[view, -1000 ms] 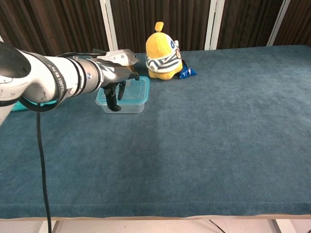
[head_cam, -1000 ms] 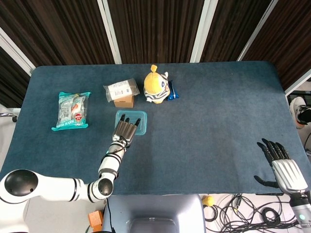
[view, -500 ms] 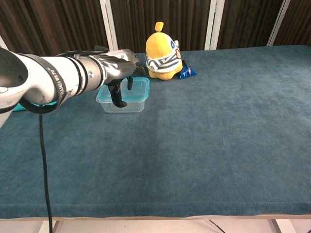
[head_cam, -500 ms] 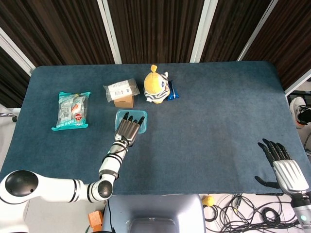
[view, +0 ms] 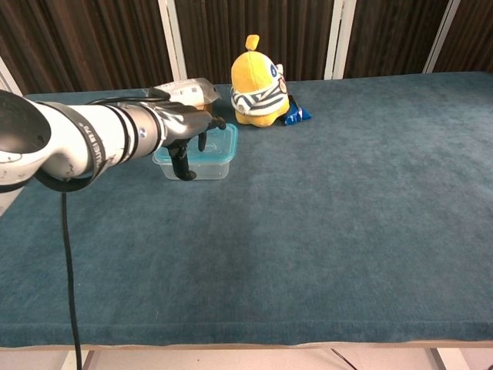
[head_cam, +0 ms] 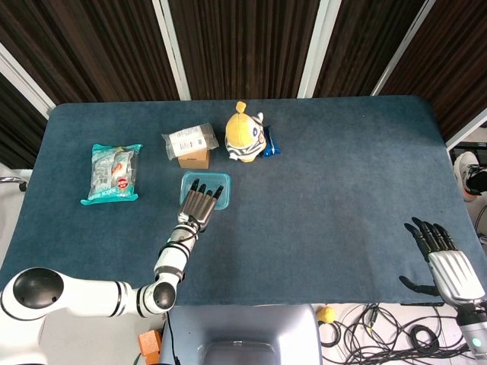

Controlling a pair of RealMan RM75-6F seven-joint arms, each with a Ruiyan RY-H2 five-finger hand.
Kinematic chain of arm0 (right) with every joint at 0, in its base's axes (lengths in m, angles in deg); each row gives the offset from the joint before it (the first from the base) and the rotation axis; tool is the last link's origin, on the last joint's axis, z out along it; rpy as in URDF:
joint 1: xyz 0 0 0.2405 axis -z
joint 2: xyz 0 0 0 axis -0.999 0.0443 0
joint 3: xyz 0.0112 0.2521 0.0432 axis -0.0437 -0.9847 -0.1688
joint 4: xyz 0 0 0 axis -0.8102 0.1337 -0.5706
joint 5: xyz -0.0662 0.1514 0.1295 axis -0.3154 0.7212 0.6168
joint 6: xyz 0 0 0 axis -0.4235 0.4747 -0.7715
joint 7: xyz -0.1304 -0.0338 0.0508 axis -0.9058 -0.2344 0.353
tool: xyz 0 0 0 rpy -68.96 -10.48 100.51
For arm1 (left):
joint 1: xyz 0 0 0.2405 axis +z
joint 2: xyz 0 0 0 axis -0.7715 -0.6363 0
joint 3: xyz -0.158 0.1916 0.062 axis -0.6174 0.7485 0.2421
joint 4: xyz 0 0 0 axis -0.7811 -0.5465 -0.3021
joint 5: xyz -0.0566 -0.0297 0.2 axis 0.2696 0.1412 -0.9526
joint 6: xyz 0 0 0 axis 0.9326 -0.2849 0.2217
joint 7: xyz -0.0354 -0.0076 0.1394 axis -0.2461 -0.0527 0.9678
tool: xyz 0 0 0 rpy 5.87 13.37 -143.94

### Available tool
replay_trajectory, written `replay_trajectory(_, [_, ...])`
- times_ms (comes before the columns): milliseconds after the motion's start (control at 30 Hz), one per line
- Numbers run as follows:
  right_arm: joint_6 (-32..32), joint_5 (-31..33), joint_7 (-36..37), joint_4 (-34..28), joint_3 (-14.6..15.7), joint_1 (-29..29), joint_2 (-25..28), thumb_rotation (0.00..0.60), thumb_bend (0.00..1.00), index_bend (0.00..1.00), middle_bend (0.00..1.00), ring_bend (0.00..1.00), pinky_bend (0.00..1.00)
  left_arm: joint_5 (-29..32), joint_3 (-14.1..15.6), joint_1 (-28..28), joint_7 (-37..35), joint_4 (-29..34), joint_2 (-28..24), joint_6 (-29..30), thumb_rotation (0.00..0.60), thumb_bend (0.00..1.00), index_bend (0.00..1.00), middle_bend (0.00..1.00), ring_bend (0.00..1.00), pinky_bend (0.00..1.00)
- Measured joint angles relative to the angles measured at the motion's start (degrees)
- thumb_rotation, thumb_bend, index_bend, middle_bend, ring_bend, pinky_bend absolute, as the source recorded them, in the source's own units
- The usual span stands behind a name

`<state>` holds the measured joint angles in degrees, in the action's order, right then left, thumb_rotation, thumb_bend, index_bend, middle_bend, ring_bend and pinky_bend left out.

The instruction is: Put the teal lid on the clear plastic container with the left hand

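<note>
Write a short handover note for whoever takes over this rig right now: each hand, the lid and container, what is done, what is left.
Left hand: over the teal lid, fingers spread across it; contact unclear.
Right hand: open, idle at the table's near right edge.
Teal lid sits on the clear plastic container, in front of the yellow plush toy.
Done: lid placed on top.
Left: check that it is pressed fully shut, then withdraw the left hand.

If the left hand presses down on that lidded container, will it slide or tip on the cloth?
The container is low and wide, so it will probably not tip. It looks like thin, empty plastic, likely light, so a sideways push from the left hand may make it skid. The table covering looks felt-like, which should add some grip.
</note>
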<state>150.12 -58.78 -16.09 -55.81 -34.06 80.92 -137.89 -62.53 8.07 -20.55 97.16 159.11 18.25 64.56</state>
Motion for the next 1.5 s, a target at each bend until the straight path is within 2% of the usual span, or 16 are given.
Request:
replay_trajectory(333, [-0.25,0.16,-0.18,-0.04,-0.06,-0.09,-0.02,0.6,0.11,0.0,0.0,0.0,0.0,0.77,1.03,-0.05,0.18,-1.72,0.87,-1.94,0.6,0.33,0.0,0.28,0.11,0.0])
replay_trajectory(733, [-0.2,0.06,-0.32,-0.15,-0.01,-0.05,0.0,0.6,0.11,0.0,0.0,0.0,0.0,-0.38,0.85,0.13,-0.82,-0.84,0.33,-1.48,0.6,0.34,0.0,0.28,0.11,0.0])
replay_trajectory(900, [-0.16,-0.14,-0.21,-0.1,0.08,-0.02,0.03,0.6,0.11,0.0,0.0,0.0,0.0,-5.85,-0.02,1.18,-4.51,0.51,-0.64,-0.77,0.6,0.42,0.0,0.26,0.1,0.0])
replay_trajectory(1100, [0.13,-0.4,-0.11,-0.26,0.19,0.09,0.15,0.6,0.11,0.0,0.0,0.0,0.0,-15.82,-0.75,3.63,-11.9,0.32,-1.48,0.08,0.6,0.62,0.0,0.21,0.05,0.0])
replay_trajectory(1200, [0.46,-0.58,0.15,-0.23,0.21,0.22,0.24,0.6,0.11,0.0,0.0,0.0,0.0,-18.94,-0.92,4.84,-15.23,-1.9,-1.23,-0.29,0.6,0.69,0.0,0.2,0.04,0.0])
replay_trajectory(1500, [0.28,-0.49,0.49,-0.09,0.14,0.12,0.29,0.6,0.11,0.0,0.0,0.0,0.0,-22.13,-1.18,6.6,-21.12,-10.94,2.14,-4.89,0.6,0.76,0.0,0.19,0.0,0.0])
